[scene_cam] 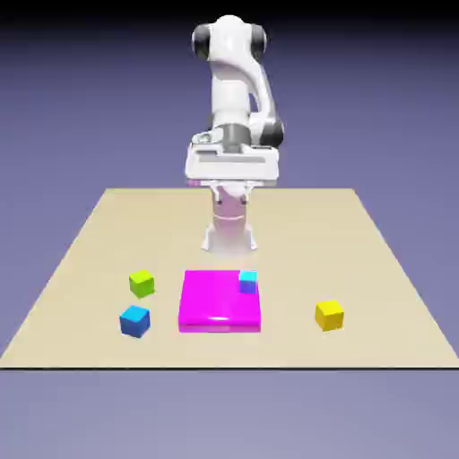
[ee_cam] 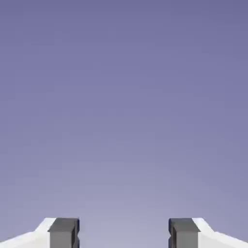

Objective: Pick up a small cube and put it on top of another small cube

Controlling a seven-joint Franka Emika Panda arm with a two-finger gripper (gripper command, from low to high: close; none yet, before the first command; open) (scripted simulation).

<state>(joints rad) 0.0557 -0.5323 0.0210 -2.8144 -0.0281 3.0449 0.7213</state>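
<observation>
gripper (ee_cam: pixel 124 232): released, fingertips (ee_cam: pixel 63 238) wide apart | yellow cube (scene_cam: pixel 329 316): on table (scene_cam: pixel 296 242), well below gripper, toward the exterior view's right, nearer camera

Gripper (ee_cam: pixel 124 232) cut off by hand view's bottom edge.

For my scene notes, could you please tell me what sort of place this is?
Probably a simulated robot test bench: a white robot arm stands at a plain table with small coloured cubes and a flat magenta block, before a blank blue-violet backdrop.
</observation>
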